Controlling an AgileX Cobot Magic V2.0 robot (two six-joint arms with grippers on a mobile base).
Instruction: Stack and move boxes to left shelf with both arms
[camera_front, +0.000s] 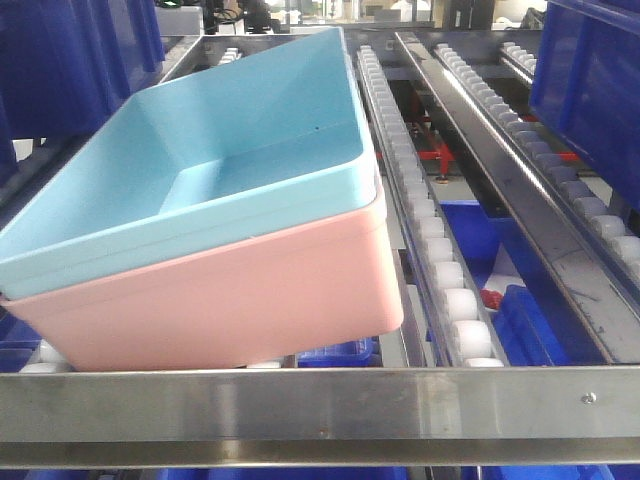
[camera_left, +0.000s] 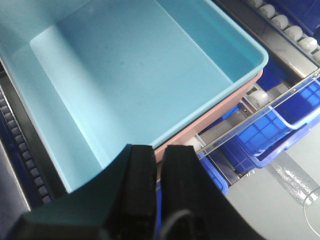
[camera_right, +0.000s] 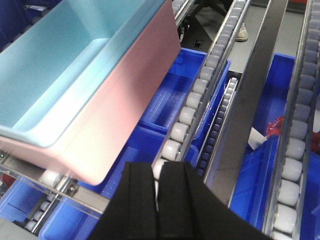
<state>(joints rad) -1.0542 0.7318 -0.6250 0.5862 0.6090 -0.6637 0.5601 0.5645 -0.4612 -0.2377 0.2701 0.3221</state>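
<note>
Item 1: light blue tub (camera_front: 230, 150) nested inside pink tub (camera_front: 250, 300), frame left, resting on left shelf (camera_front: 320, 405) rollers behind front bar.
Item 2: left gripper (camera_left: 159, 170), bottom centre of your wrist view, fingers pressed together, empty.
Item 3: right gripper (camera_right: 159, 185), same, clear of pink tub.
Item 4: dark blue crates (camera_right: 170, 100) below lanes.
</note>
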